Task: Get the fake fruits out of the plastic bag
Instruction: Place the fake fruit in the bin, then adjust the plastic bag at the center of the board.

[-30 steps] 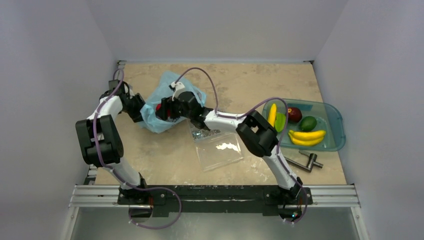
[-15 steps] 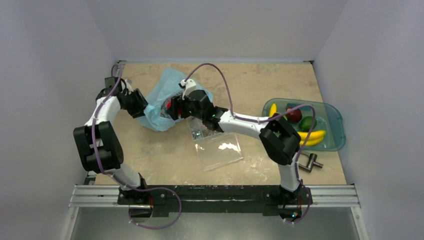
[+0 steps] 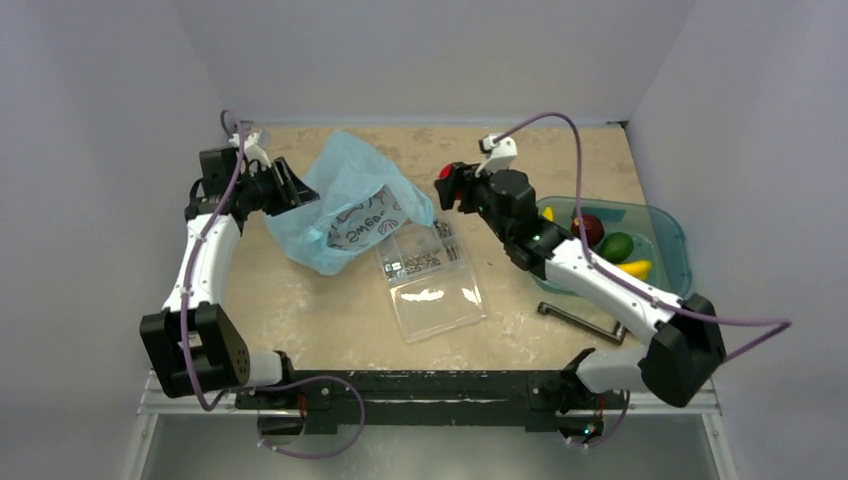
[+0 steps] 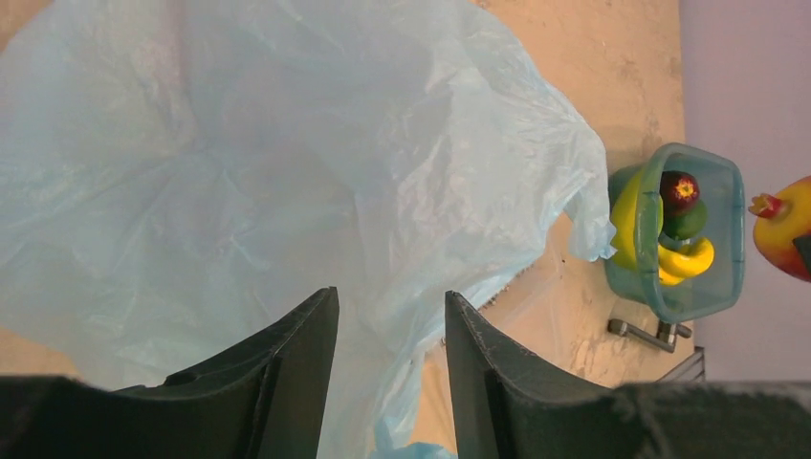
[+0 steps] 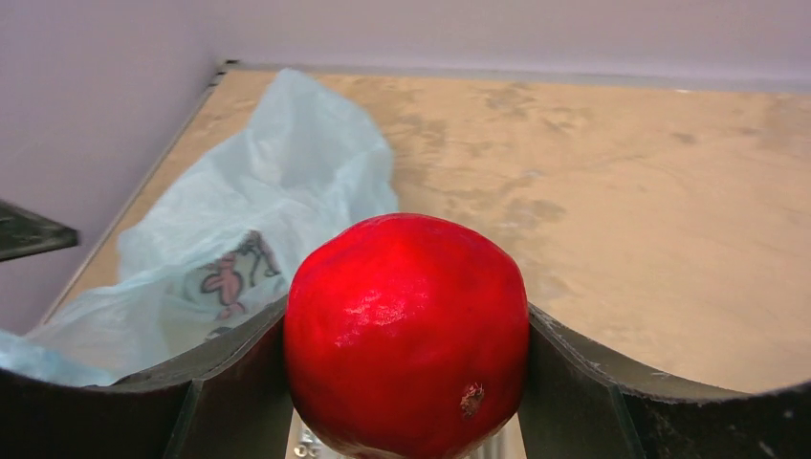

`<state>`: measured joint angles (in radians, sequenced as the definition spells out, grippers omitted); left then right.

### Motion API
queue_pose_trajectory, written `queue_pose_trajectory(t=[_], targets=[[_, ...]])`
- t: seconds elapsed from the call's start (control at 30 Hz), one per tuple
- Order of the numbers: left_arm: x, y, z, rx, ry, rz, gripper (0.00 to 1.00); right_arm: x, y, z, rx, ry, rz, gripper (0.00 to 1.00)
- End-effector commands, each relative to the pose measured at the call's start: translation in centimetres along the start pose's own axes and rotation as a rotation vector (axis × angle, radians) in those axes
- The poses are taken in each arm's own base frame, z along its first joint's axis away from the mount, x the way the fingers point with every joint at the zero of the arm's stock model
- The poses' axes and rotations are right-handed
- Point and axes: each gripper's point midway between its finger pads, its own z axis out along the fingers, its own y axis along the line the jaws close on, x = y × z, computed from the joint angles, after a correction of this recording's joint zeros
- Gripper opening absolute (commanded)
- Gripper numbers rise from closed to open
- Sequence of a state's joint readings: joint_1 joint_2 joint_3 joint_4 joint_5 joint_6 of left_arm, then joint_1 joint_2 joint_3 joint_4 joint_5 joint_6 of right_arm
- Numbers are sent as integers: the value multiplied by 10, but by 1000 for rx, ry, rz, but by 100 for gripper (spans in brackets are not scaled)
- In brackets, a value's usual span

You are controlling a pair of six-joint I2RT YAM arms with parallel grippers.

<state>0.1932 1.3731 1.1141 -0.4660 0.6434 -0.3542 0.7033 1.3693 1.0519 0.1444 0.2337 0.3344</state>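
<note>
Left arm: reaches far along the left side of the desk, wrist turned toward the right. Left tool [image 3: 285,186] has its dark fingers [image 4: 287,382] partly open and empty, thin light-blue plastic bag film lying beyond them.

Right arm: extends from its near base diagonally to the far centre, elbow low at the right. Right tool [image 3: 447,187] is raised, fingers clamped on either side of a glossy red round toy fruit [image 5: 406,335].

The right pincer [image 5: 406,382] grips a red fruit [image 5: 406,335] (glossy), plastic bag [image 5: 239,239] lying beyond.
</note>
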Motion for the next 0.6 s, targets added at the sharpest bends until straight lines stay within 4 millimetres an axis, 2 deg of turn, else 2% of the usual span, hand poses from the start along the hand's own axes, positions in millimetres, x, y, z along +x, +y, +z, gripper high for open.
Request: queue_pose_trajectory(t=[0.0, 0.1, 0.23, 0.3, 0.43, 0.57], targets=[[-14, -34, -20, 48, -94, 182, 45, 1, -62, -34, 246, -37, -17, 0], [-3, -72, -21, 175, -78, 279, 45, 1, -109, -53, 402, -59, 31, 0], [15, -114, -24, 305, -42, 399, 43, 0, -160, -78, 583, -90, 106, 1], [24, -126, -26, 325, -45, 458, 45, 3, -182, -92, 678, -106, 146, 1], [47, -139, -19, 337, 32, 538, 44, 16, -224, -114, 835, -110, 215, 2], [76, -153, 2, 404, 168, 523, 43, 35, -255, -136, 942, -107, 295, 5]])
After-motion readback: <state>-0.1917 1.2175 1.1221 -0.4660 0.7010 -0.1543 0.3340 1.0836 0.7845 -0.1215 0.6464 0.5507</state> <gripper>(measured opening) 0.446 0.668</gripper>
